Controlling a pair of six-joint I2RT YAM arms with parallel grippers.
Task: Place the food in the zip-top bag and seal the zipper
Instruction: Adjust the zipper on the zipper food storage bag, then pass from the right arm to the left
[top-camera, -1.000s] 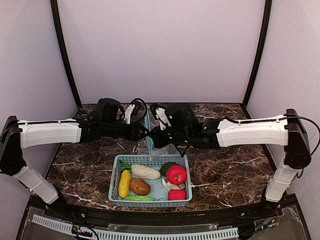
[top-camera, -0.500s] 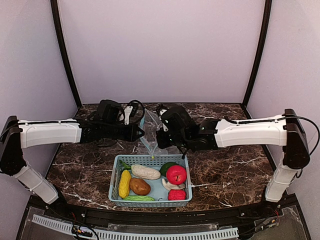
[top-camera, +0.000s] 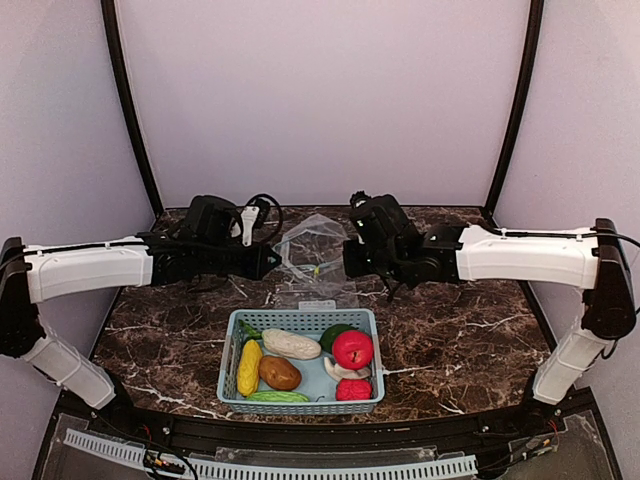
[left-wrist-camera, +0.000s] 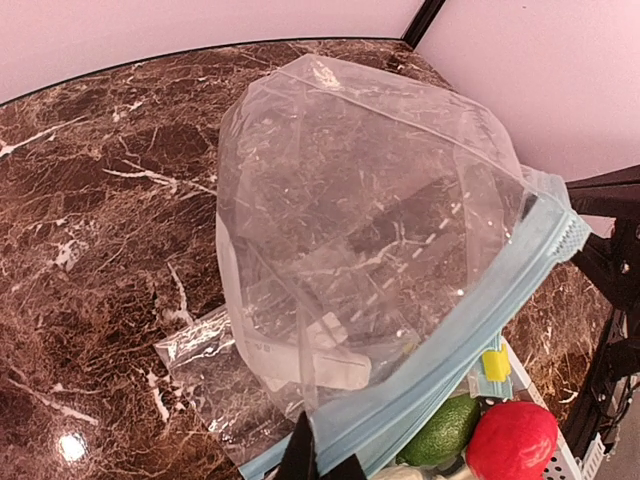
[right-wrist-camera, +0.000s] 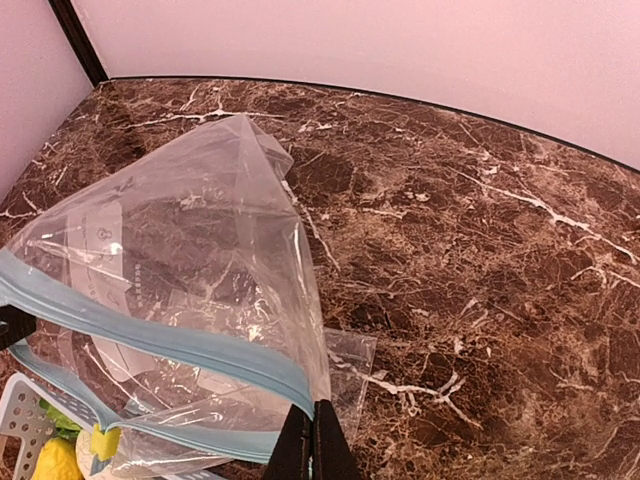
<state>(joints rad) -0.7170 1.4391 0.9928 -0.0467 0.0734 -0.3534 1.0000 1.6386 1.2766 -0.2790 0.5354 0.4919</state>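
The clear zip-top bag (top-camera: 312, 245) with a blue zipper strip hangs in the air between my two grippers, above the table behind the basket. My left gripper (top-camera: 270, 262) is shut on the bag's left zipper end (left-wrist-camera: 330, 440). My right gripper (top-camera: 346, 258) is shut on the right zipper end (right-wrist-camera: 312, 415). The bag's mouth gapes open between them, and the yellow slider (left-wrist-camera: 494, 364) sits on the strip. The food lies in the light blue basket (top-camera: 228, 390): yellow corn (top-camera: 248, 367), brown potato (top-camera: 279, 373), white radish (top-camera: 291, 344), red apple (top-camera: 352, 349), dark green fruit (top-camera: 333, 334), small red fruit (top-camera: 353, 390), green pod (top-camera: 279, 397), white mushroom (top-camera: 340, 371).
The basket stands near the table's front edge, just in front of the bag. A small clear plastic sheet (right-wrist-camera: 350, 350) lies flat on the marble table (top-camera: 460, 320) under the bag. Black frame posts (top-camera: 128, 110) stand at the back corners.
Both grippers have moved apart and back, away from each other. The bag, pinched narrow a second ago, is now stretched wide with its mouth open.
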